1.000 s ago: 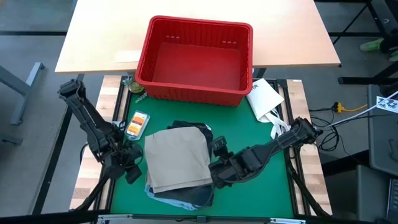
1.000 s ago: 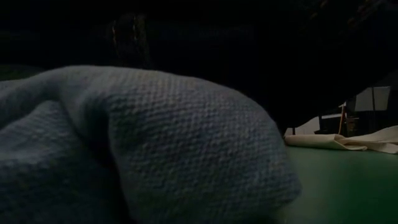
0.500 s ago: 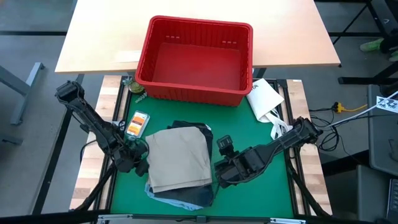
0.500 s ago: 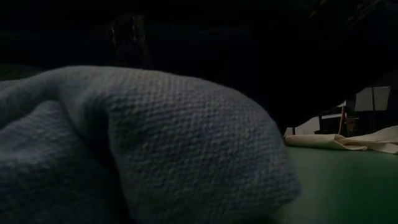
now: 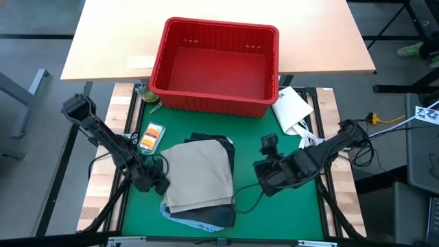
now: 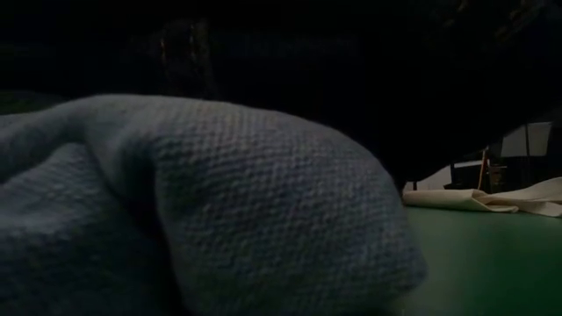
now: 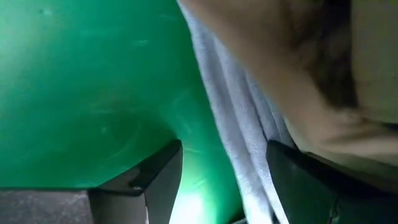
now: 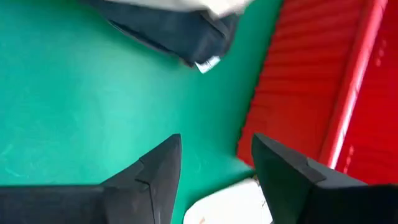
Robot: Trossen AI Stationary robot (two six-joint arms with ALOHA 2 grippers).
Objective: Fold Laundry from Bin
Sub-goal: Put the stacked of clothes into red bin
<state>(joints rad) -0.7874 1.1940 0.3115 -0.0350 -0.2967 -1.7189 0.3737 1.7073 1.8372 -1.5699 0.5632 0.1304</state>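
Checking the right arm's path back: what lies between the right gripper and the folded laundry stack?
Bare green mat separates the right gripper from the laundry stack, seen in the high view.

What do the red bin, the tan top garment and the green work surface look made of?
Bin: apparently moulded plastic, glossy, with ribbed slotted walls. Tan garment: matte woven cloth, likely cotton twill, softly creased. Green surface: smooth mat with a slight sheen, possibly rubber or vinyl.

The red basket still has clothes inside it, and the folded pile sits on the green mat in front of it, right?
Not quite. The high view shows the red basket is empty; no clothes are inside it. The rest is right: the folded pile, tan trousers on top, sits on the green mat in front of it.
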